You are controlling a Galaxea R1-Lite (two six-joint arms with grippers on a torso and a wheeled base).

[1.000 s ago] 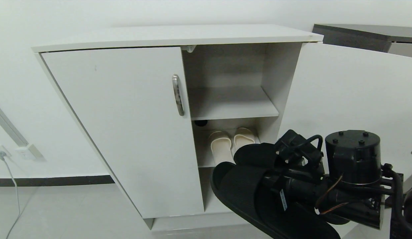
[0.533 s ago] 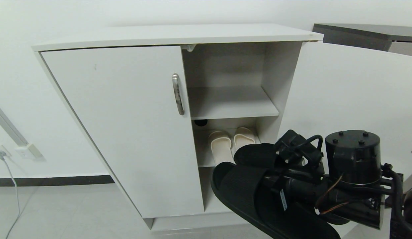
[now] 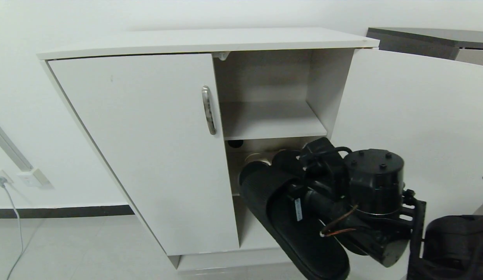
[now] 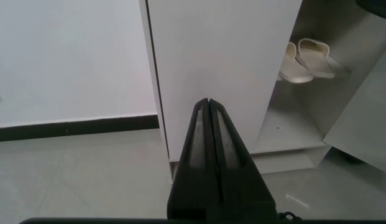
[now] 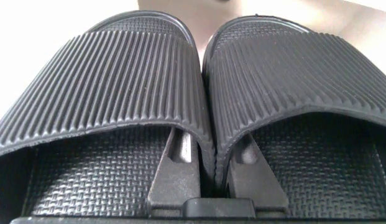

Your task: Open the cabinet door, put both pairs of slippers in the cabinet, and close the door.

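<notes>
My right hand [image 5: 211, 165] grips two black slippers [image 3: 288, 217] together at the open cabinet [image 3: 148, 136]. Just beyond this hand, two cream slippers [image 4: 307, 59] lie inside. My left hand [image 4: 209, 104] has its fingers pressed together.

Left hand [image 4: 208, 101] is black and tapered; right hand's black cylindrical joint [image 3: 375, 182] carries screws [image 3: 381, 166], orange wires [image 3: 338, 223].
</notes>
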